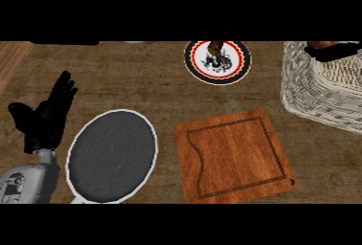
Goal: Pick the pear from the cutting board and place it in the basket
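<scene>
Pear is only partly in sight, at our right hand: the wooden cutting board [235,157] lies bare near the centre, and at two o'clock our right hand [332,50] shows only as a dark shape over the white wicker basket [311,91], fingers we cannot tell apart or together. At nine o'clock our left hand [46,117] rests with fingers straight and spread, beside a dark speckled pan [112,155] with a white rim, while a patterned plate [218,62] sits at twelve.

A kitchen counter with a brown wood-grain top [141,86]. A wooden cutting board [237,155] lies at lower centre, a dark oval pan [112,157] lower left, a wicker basket [311,95] upper right.
</scene>
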Action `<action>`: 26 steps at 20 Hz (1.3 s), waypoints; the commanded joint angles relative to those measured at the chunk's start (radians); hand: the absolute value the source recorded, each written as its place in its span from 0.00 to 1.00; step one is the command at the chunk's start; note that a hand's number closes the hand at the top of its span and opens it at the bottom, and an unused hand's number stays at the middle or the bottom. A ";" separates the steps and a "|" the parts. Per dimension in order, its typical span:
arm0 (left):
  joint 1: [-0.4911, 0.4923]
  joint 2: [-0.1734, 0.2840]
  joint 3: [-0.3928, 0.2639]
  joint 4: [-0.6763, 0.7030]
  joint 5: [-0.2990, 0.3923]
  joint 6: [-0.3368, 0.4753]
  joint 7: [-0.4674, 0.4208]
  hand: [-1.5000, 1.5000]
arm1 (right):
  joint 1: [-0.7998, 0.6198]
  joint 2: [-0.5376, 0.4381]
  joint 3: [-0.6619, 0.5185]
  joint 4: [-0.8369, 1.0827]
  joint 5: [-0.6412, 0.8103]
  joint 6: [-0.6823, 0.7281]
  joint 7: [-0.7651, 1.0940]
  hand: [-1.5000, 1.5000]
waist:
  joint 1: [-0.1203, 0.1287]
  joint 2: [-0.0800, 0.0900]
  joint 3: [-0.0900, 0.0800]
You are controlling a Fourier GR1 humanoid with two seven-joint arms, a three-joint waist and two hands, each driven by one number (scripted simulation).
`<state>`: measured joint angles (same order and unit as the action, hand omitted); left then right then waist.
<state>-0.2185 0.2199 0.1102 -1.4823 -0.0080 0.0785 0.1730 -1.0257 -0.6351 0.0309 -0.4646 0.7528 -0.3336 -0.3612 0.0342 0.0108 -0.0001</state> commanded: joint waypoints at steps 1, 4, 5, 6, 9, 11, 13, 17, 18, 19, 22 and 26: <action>0.022 -0.029 -0.028 0.004 -0.023 0.007 -0.031 0.50 | -0.081 0.065 0.027 0.088 0.070 -0.028 0.058 1.00 | -0.001 -0.001 0.000; 0.019 -0.001 0.003 0.055 -0.006 -0.021 -0.066 0.50 | -0.069 0.026 0.028 0.179 0.093 -0.005 0.039 1.00 | 0.003 0.005 0.000; -0.008 -0.019 -0.023 0.002 -0.017 -0.002 -0.016 0.50 | -0.105 0.007 0.030 0.221 0.101 0.035 0.046 1.00 | 0.017 0.009 0.001; 0.003 -0.014 -0.011 -0.002 -0.013 0.001 -0.017 0.50 | -0.126 -0.019 0.054 0.202 0.121 0.114 0.075 1.00 | 0.001 0.000 0.000; 0.019 -0.045 -0.047 -0.026 -0.042 0.026 0.000 0.50 | -0.098 0.013 0.076 0.251 0.150 0.115 0.061 1.00 | 0.006 0.003 0.001; -0.005 0.026 0.022 -0.008 0.010 -0.028 0.008 0.50 | -0.087 0.011 0.066 0.283 0.152 0.081 0.042 1.00 | 0.015 0.008 0.001; -0.016 -0.039 -0.029 0.017 -0.037 0.022 -0.019 0.50 | -0.099 0.035 0.052 0.292 0.145 0.060 0.038 1.00 | 0.010 0.009 0.002; -0.027 -0.002 0.012 0.028 -0.005 -0.012 -0.021 0.50 | -0.118 0.011 0.035 0.308 0.143 0.055 0.011 1.00 | 0.008 0.007 0.001; -0.030 -0.016 -0.006 0.026 -0.004 -0.018 -0.019 0.50 | -0.127 0.042 0.032 0.322 0.147 0.007 0.056 1.00 | 0.022 0.014 0.002; -0.039 -0.009 0.001 0.049 0.000 -0.028 -0.037 0.50 | -0.084 -0.010 0.019 0.325 0.133 0.007 -0.035 1.00 | 0.016 0.015 0.002; -0.035 -0.026 -0.018 0.001 -0.017 -0.003 -0.001 0.50 | -0.098 0.024 0.051 0.347 0.174 -0.015 0.035 1.00 | 0.030 0.014 0.003; -0.038 -0.030 -0.014 0.033 -0.019 -0.002 -0.012 0.50 | -0.108 0.015 0.064 0.354 0.197 -0.025 0.053 1.00 | 0.019 0.012 0.002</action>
<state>-0.2468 0.2009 0.1014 -1.4637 -0.0213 0.0701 0.1624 -1.1488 -0.6339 0.0678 -0.1529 0.9100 -0.3492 -0.3437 0.0555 0.0045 -0.0142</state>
